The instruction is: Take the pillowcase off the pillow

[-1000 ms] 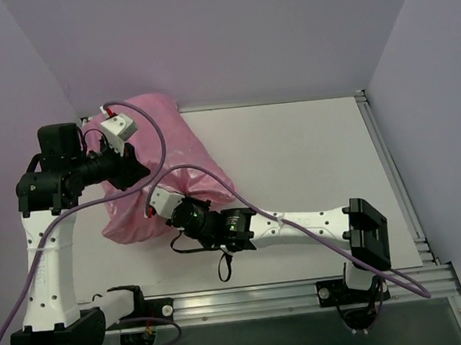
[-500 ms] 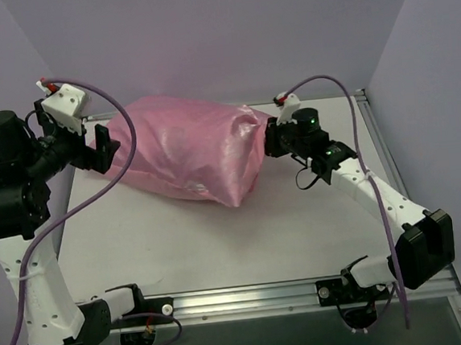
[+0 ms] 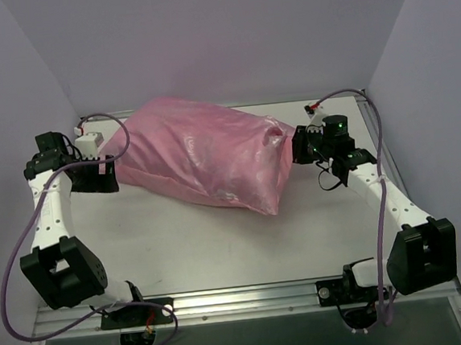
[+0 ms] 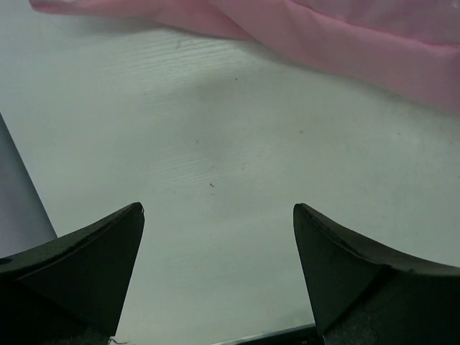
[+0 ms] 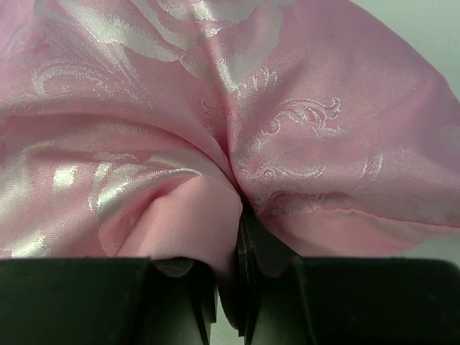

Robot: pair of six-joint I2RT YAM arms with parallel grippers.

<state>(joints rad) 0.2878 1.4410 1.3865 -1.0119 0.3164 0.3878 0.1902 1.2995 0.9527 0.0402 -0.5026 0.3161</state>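
Observation:
The pink pillowcase (image 3: 205, 158) lies bulging across the back of the table, its long side running left to right. No white shows, and no pillow is in view. My right gripper (image 3: 297, 146) is shut on a gathered fold at the pillowcase's right end. In the right wrist view the glossy patterned pillowcase (image 5: 287, 144) bunches into the closed right gripper (image 5: 241, 215). My left gripper (image 3: 109, 173) stands open just off the left end, not touching the fabric. In the left wrist view the left gripper (image 4: 218, 207) has only bare table between its fingers (image 4: 93, 259), with the pillowcase's edge (image 4: 345, 43) ahead.
Lilac walls close in the table on the left, back and right. A metal rail (image 3: 391, 166) runs along the right edge and another (image 3: 250, 298) along the front by the arm bases. Purple cables (image 3: 12, 264) loop off both arms.
The pillowcase was bunched at the far left and now lies stretched across the table. The right gripper pulled its end to the right. The left gripper opened, let go and dropped low.

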